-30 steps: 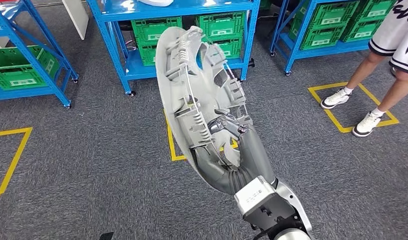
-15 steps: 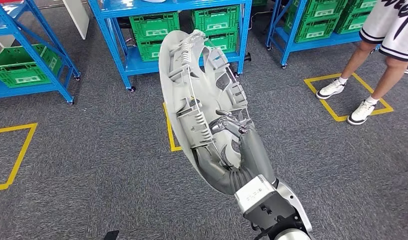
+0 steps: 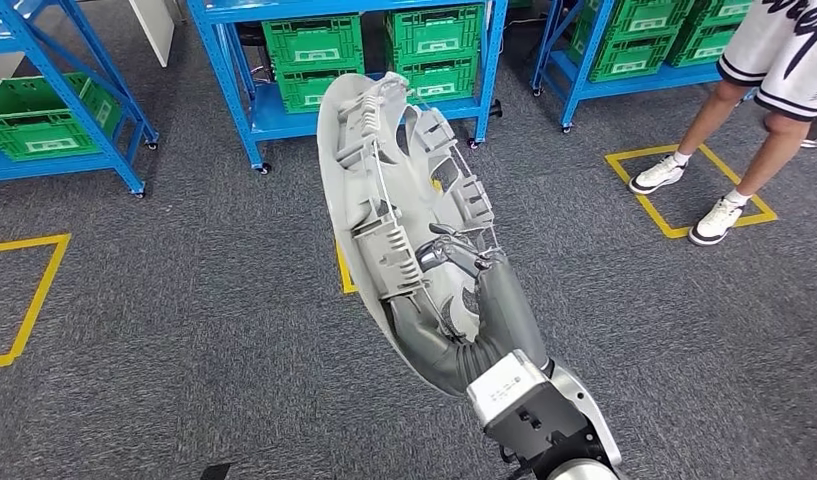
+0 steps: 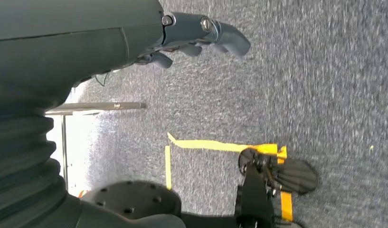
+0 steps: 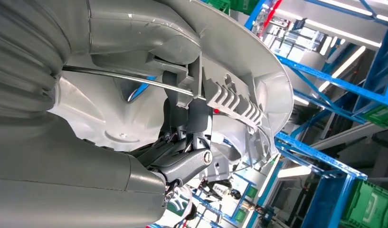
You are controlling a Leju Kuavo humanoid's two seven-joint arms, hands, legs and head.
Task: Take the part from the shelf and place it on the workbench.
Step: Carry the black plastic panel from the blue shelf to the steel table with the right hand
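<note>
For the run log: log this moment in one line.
right hand: holds grey wheel cover | left hand: empty | below: grey carpet

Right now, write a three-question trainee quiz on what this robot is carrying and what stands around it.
1. True or false: the right hand holds the grey round part.
2. Which crates sit on the blue shelves?
A. red
B. green
C. black
3. Fill in: the person stands on the robot's ____ side, with shoes at a yellow floor marking.

Key:
1. True. The hand grips the part on its ribbed inner side.
2. B, the green crates.
3. Right.
</note>
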